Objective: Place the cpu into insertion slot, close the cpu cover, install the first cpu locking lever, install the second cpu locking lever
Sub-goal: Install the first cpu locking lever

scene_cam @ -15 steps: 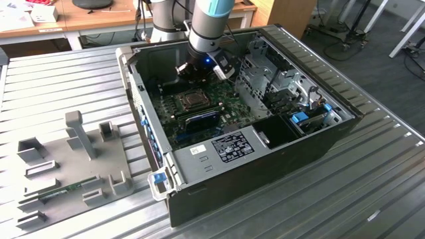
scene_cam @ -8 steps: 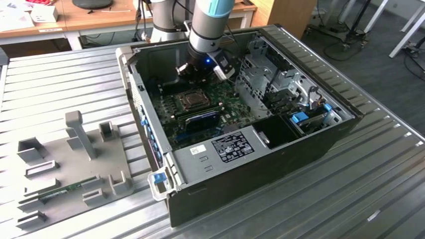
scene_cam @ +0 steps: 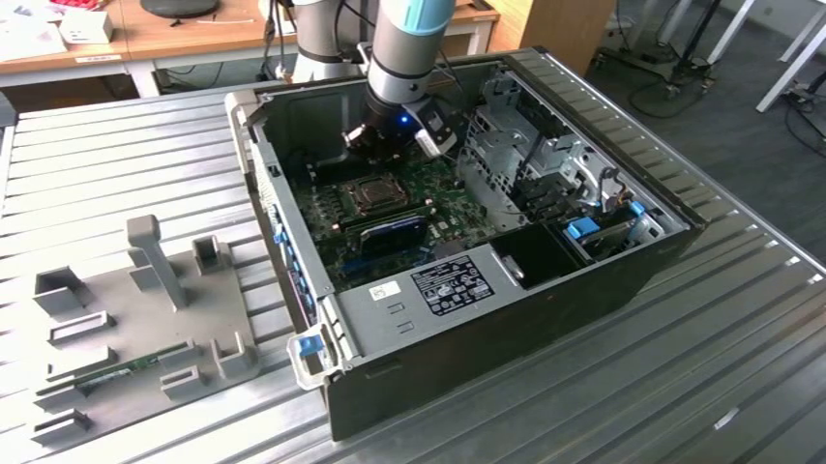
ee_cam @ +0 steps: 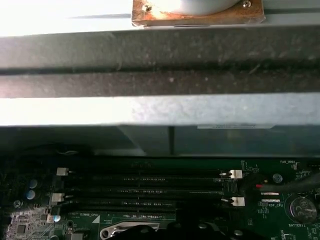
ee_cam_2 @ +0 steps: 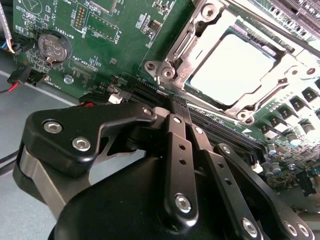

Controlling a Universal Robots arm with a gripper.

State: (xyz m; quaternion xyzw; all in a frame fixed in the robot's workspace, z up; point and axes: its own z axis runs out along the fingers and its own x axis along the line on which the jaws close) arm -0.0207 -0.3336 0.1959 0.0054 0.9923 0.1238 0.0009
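Inside the case point(scene_cam: 543, 319), the cpu point(ee_cam_2: 232, 67) sat in the slot point(scene_cam: 374, 196) under the lowered cover point(ee_cam_2: 182, 70). The gripper point(ee_cam_2: 175, 102), fingers point(ee_cam_2: 177, 140) pinched together on nothing, hung beside the cover's corner. The lever point(ee_cam_2: 270, 95) likely needed pressing down, then sideways under its catch.

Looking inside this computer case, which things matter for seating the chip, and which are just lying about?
Part of the job: chip, its metal cover, socket frame, gripper.
Just lying about: coin battery, memory slots, grey tray with posts beside the case.
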